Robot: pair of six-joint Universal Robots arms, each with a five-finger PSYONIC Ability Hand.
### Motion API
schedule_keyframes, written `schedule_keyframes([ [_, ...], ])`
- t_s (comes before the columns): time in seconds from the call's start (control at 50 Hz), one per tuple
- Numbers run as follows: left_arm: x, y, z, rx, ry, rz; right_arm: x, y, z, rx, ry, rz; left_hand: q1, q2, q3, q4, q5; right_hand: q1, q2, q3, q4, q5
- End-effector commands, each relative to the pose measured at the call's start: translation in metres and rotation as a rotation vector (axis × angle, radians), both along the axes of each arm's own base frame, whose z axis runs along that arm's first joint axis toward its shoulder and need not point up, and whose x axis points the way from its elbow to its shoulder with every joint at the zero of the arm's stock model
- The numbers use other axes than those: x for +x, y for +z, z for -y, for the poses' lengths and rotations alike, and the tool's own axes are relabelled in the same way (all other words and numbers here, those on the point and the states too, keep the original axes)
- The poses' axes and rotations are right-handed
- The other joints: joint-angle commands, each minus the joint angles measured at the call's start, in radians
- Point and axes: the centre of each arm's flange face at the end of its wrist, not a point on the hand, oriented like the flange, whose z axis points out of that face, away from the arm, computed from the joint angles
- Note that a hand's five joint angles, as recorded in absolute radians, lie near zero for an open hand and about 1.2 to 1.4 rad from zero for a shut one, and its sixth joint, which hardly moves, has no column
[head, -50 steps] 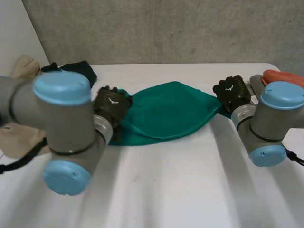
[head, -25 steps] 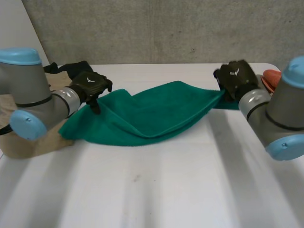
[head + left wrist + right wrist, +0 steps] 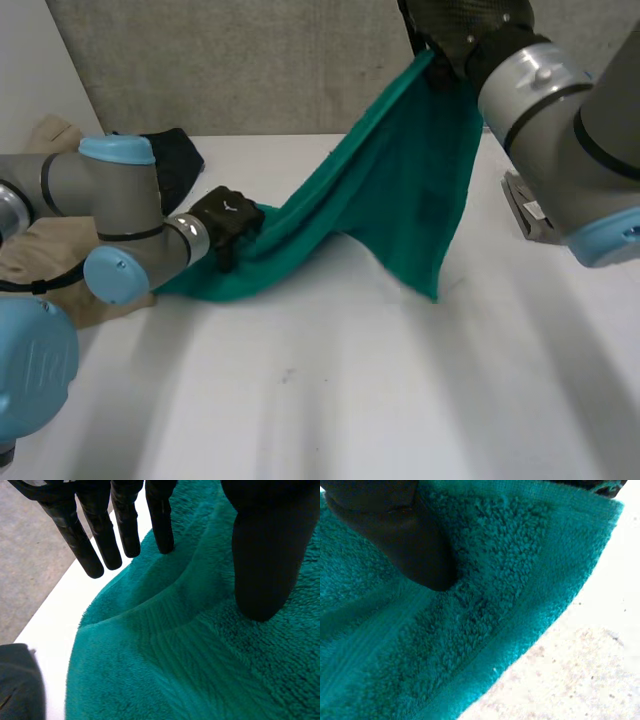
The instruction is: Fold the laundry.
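At the left edge of the tabletop (image 3: 350,400) lies a tan cloth (image 3: 40,255), and a dark cloth (image 3: 178,160) sits by the far left corner. Both are out of your way, and I think they are waiting for their turn. Just beside them your left hand (image 3: 228,215) is down low on one end of the green towel (image 3: 400,170). Its fingers (image 3: 125,525) are straight and spread, with one tip touching the towel, and its thumb (image 3: 265,555) pushes down into the fluff. It looks like it is pinning that end to the tabletop, not grabbing it, so the towel cannot slide away. From there the towel climbs in a long slope over the middle of the tabletop. One loose corner hangs down, and I cannot tell if it touches the top. Up at the high end, your right hand (image 3: 462,25) is well above the far right part of the tabletop. Its thumb (image 3: 405,535) squeezes the towel near its hemmed edge, and the towel hangs from that pinch. I guess you hold it up like this to pull the towel straight before the first fold.
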Motion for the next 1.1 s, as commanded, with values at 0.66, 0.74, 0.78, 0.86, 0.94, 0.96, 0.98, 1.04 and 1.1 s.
schedule_keyframes([
  [0.66, 0.001, 0.168, 0.031, -0.538, 0.285, -0.426, -0.013, 0.006, 0.107, -0.296, -0.284, 0.149, 0.233, 0.251, 0.237, 0.263, 0.268, 0.246, 0.212, 0.206, 0.196, 0.207],
  [0.74, -0.007, 0.122, 0.017, -0.344, 0.244, -0.374, -0.010, 0.002, 0.092, -0.264, -0.201, 0.130, -0.045, -0.027, -0.041, -0.015, -0.010, 0.246, 0.212, 0.206, 0.196, 0.207],
  [0.78, -0.011, 0.108, 0.011, -0.282, 0.233, -0.371, -0.010, 0.002, 0.087, -0.261, -0.177, 0.122, -0.104, -0.086, -0.100, -0.074, -0.069, 0.246, 0.212, 0.206, 0.196, 0.207],
  [0.86, -0.020, 0.085, -0.004, -0.161, 0.227, -0.399, -0.012, 0.012, 0.073, -0.268, -0.133, 0.117, -0.227, -0.209, -0.223, -0.197, -0.192, 0.246, 0.212, 0.206, 0.196, 0.207],
  [0.94, -0.028, 0.079, -0.019, -0.066, 0.223, -0.455, -0.015, 0.029, 0.058, -0.291, -0.094, 0.131, -0.253, -0.236, -0.250, -0.223, -0.219, 0.246, 0.212, 0.206, 0.196, 0.207],
  [0.96, -0.031, 0.079, -0.023, -0.038, 0.224, -0.480, -0.016, 0.036, 0.051, -0.297, -0.078, 0.137, -0.274, -0.256, -0.270, -0.244, -0.239, 0.246, 0.212, 0.206, 0.196, 0.207],
  [0.98, -0.033, 0.080, -0.026, -0.025, 0.219, -0.491, -0.017, 0.040, 0.048, -0.300, -0.070, 0.142, -0.280, -0.262, -0.276, -0.250, -0.245, 0.246, 0.212, 0.206, 0.196, 0.207],
  [1.04, -0.040, 0.080, -0.035, 0.033, 0.209, -0.530, -0.017, 0.054, 0.034, -0.301, -0.028, 0.164, -0.289, -0.271, -0.285, -0.259, -0.254, 0.246, 0.212, 0.206, 0.196, 0.207],
  [1.1, -0.048, 0.077, -0.044, 0.087, 0.186, -0.539, -0.018, 0.066, 0.023, -0.300, -0.003, 0.184, -0.289, -0.271, -0.285, -0.259, -0.254, 0.246, 0.212, 0.206, 0.196, 0.207],
])
